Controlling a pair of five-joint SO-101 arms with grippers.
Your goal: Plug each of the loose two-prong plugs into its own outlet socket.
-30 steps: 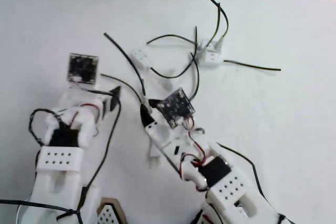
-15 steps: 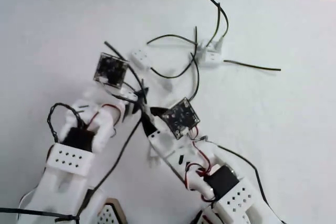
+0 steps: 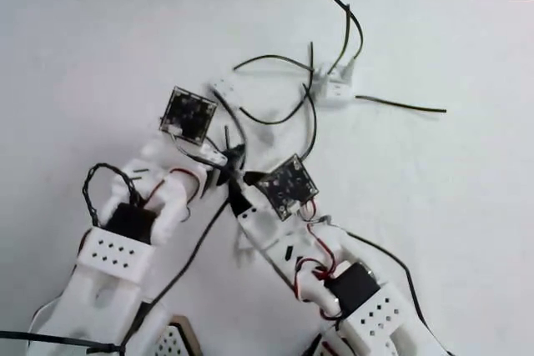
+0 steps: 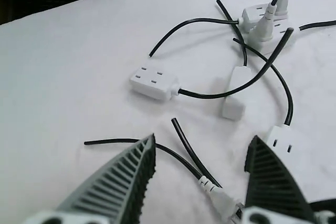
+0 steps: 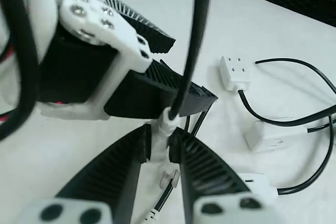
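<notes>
- A white table carries both arms, with loose black cords and small white outlet pieces scattered across its middle and far side.
- The right gripper is clamped tight on a white two-prong plug. The plug sits upright between the ribbed black fingers, and its black cord rises out of the grip.
- The left gripper is spread wide and holds nothing. It hangs just above the table, close against the right gripper near the table's centre.
- In the right wrist view, the left arm's dark fingers lie just beyond the held plug, and the cord passes in front of them.
- An outlet socket lies flat a little ahead of the left gripper, slots facing up and its own cord trailing away.
- A second socket rests just beside one left finger.
- A white block lies between these two sockets.
- At the far side, a socket cluster already has white plugs standing in it.
</notes>
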